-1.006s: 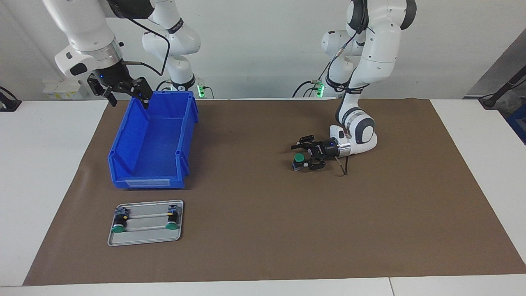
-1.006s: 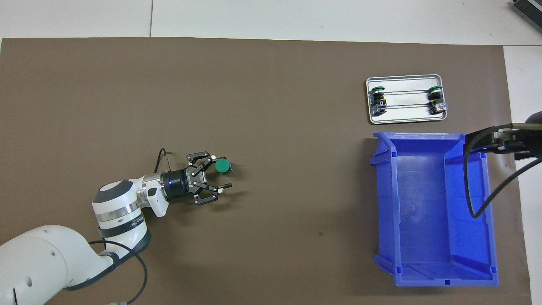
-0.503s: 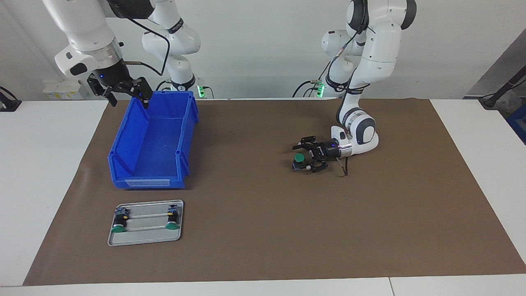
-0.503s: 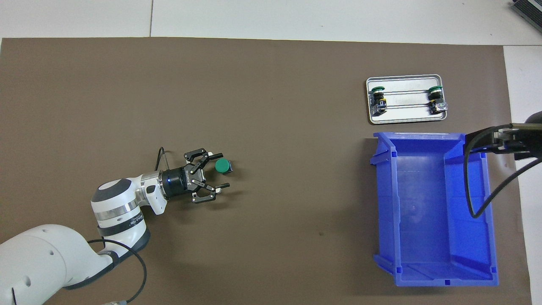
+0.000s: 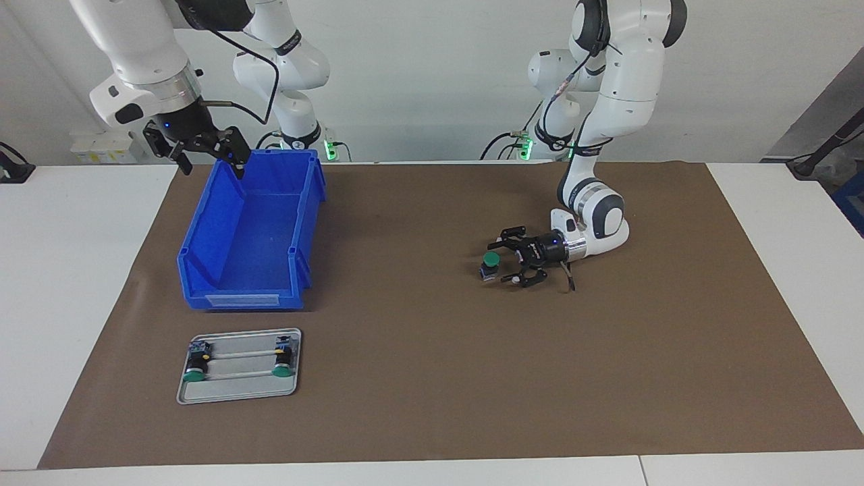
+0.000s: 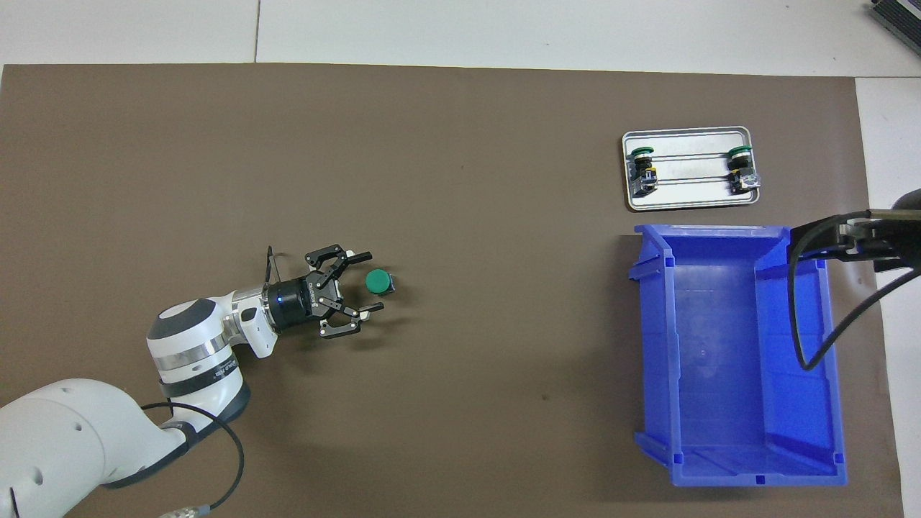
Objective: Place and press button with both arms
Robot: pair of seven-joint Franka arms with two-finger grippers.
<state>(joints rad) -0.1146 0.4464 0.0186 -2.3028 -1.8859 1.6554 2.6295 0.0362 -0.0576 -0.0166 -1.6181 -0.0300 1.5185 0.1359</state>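
From up top my left gripper [image 6: 368,281] sits wide open, the green button [image 6: 378,282] standing free on the mat [image 6: 460,374].

Robotics lab; two white arms [image 5: 611,74], brown mat [image 5: 432,378], blue parts bin [image 5: 202,270]

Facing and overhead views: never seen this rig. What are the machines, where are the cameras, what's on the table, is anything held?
Two white robot arms work at one table, each ending in a black two-finger pincer. One camera faces them from across the table; the other looks down from above their own end, so the sides swap between the pictures.

On the brown mat stands a green-capped button, just in front of the left pincer, which is open and low over the mat. Nothing is held.

The right pincer, also open, waits over the rim of an empty blue bin. Beside the bin, farther from the robots, a metal tray carries two more buttons.
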